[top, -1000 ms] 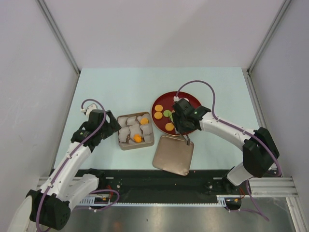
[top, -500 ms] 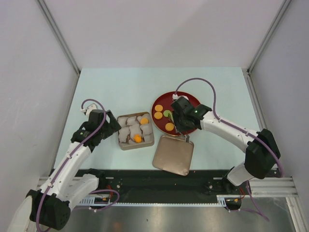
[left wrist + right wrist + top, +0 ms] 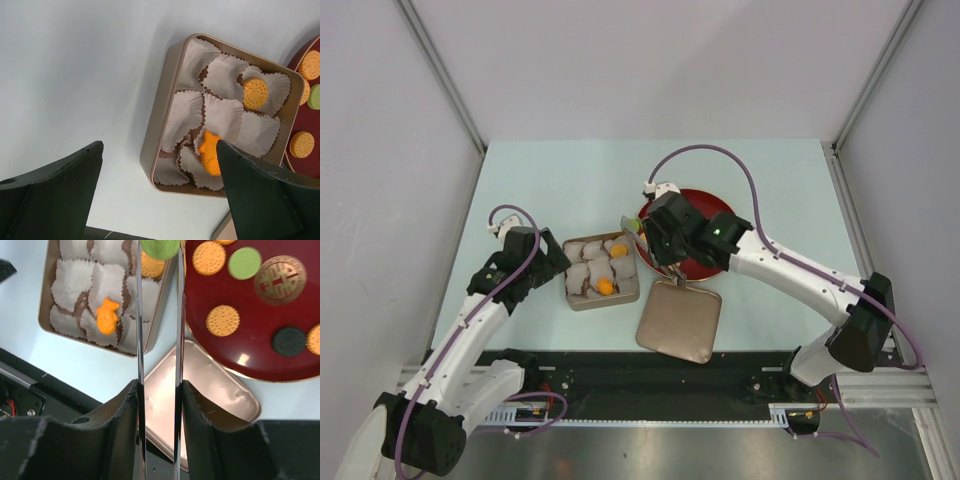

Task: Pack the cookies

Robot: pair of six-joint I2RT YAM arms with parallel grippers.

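My right gripper (image 3: 158, 390) is shut on metal tongs (image 3: 139, 330), also seen from above (image 3: 665, 250). The tong tips pinch a green cookie (image 3: 160, 247) over the tin's right edge (image 3: 631, 226). The tan tin (image 3: 572, 297) holds paper cups, a round orange cookie (image 3: 150, 267) and an orange fish-shaped one (image 3: 106, 316). The dark-red plate (image 3: 260, 355) carries orange cookies (image 3: 222, 320), a green one (image 3: 244, 263) and a black one (image 3: 289, 341). My left gripper (image 3: 159, 145) is open and empty, left of the tin (image 3: 545, 262).
The tin's lid (image 3: 680, 320) lies flat in front of the plate, near the table's front edge. The black rail with the arm bases runs along the near edge. Grey walls and frame posts close in the left, right and back sides.
My right arm has swung left from the plate toward the tin, carrying the green cookie in the tongs. The left arm has not moved.
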